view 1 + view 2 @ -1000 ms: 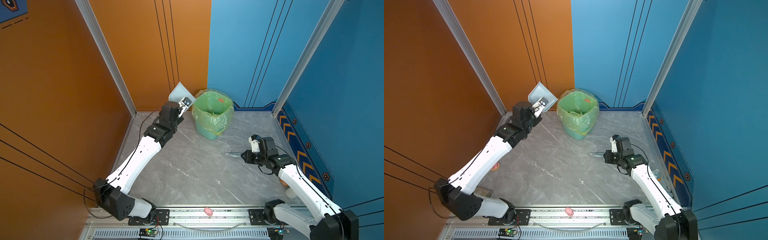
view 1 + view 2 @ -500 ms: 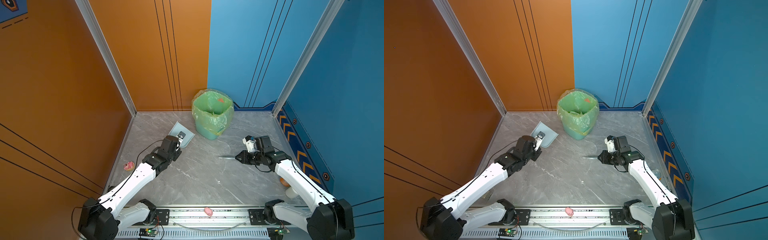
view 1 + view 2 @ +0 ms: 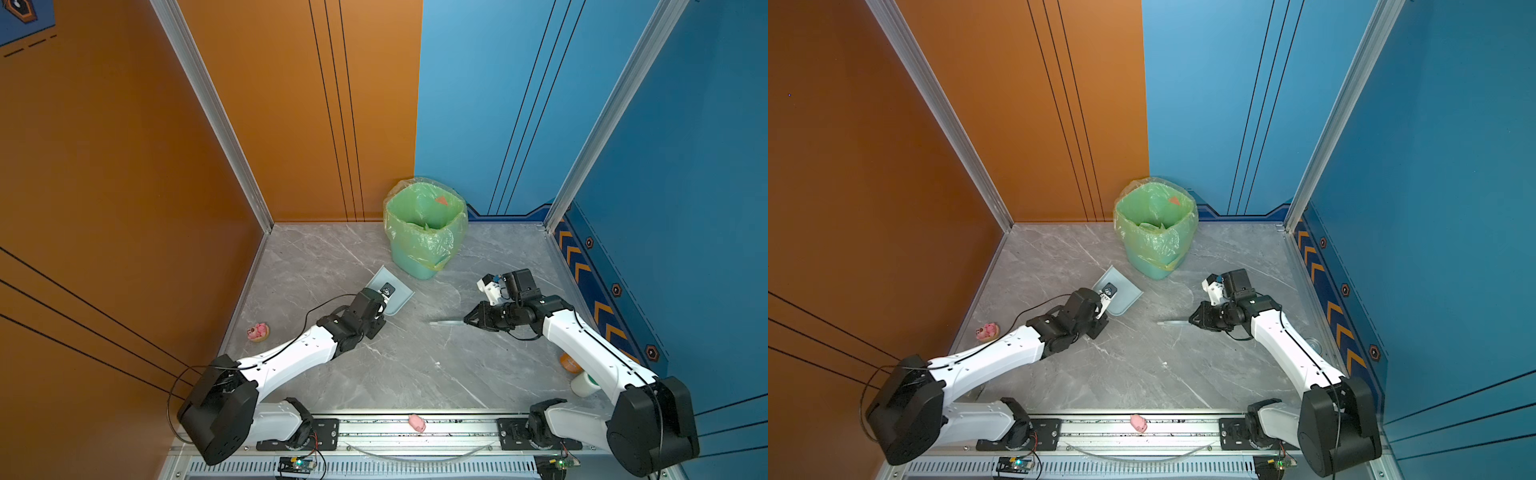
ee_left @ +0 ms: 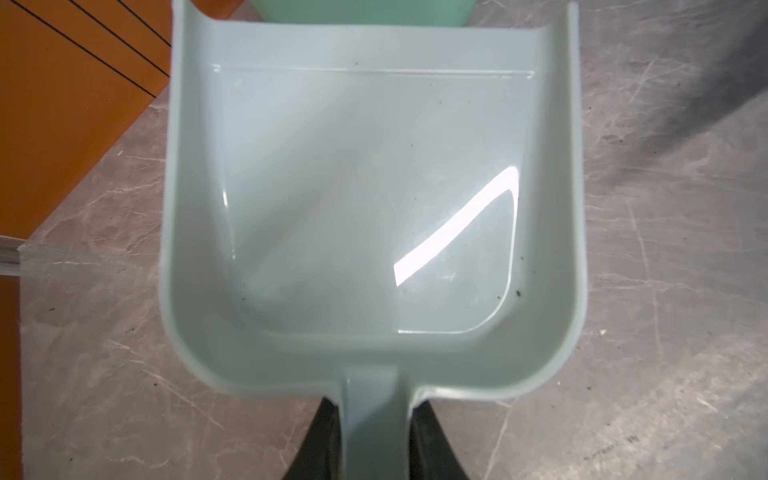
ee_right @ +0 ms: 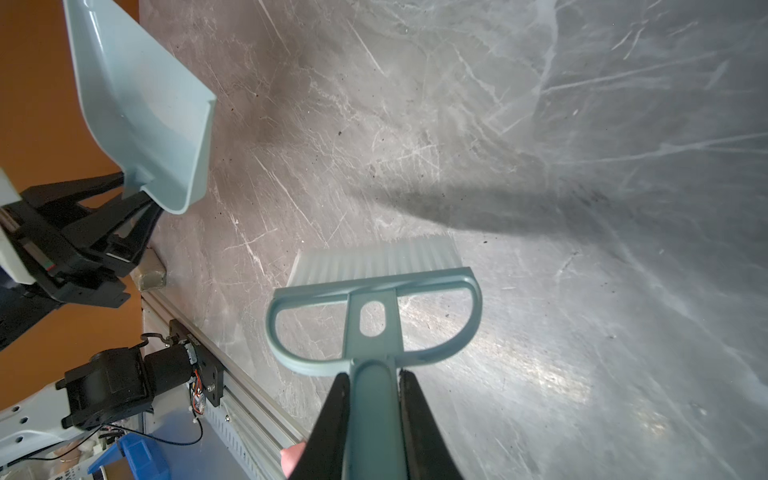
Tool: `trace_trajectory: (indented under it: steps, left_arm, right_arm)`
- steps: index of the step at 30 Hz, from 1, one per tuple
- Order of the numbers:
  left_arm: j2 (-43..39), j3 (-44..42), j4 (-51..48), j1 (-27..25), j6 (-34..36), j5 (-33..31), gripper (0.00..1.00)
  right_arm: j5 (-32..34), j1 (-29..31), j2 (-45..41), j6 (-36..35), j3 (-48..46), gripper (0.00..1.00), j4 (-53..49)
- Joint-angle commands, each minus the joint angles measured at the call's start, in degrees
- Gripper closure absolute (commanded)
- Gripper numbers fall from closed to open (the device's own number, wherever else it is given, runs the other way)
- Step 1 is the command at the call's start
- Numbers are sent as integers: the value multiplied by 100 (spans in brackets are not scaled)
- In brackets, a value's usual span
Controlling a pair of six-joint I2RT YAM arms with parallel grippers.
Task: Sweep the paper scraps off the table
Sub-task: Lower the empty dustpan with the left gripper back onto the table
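Paper scraps (image 3: 441, 200): you'll find none on the table (image 3: 395, 374) around the bin (image 3: 415, 266), just one orange bit inside it, so sweeping looks done. Left gripper (image 4: 374, 405) clamps the empty dustpan (image 4: 374, 187) by its handle; right gripper (image 5: 372, 378) clamps the brush (image 5: 374, 291).

We see orange wall panels (image 3: 124, 166) on the left and part of the back, meeting blue wall panels (image 3: 478, 104) that carry on round the right. Thin black lines cross both colours. Aluminium posts (image 3: 216, 116) mark the two back corners. An orange chevron strip (image 3: 579, 270) edges the right wall's foot. The grey, white-veined tabletop (image 3: 332, 257) catches bright glare in the right wrist view, and an aluminium rail (image 3: 457, 428) bounds its near edge.
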Motion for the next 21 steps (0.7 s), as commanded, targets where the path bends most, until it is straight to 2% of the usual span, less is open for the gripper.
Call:
trace_trajectory:
  steps: [1,9,21]
  left_arm:
    - [276,114,331,-84,-240,159,100]
    - [803,162,819,-171,-367,375,100]
    - [1326,385,839,-315,-375,786,100]
  right_arm:
    - [-165,26,83,-167,203,100,-196]
    - [-445,84,338,-344,345,100,-455]
    - [-798,377,566,-452,364,99,-425]
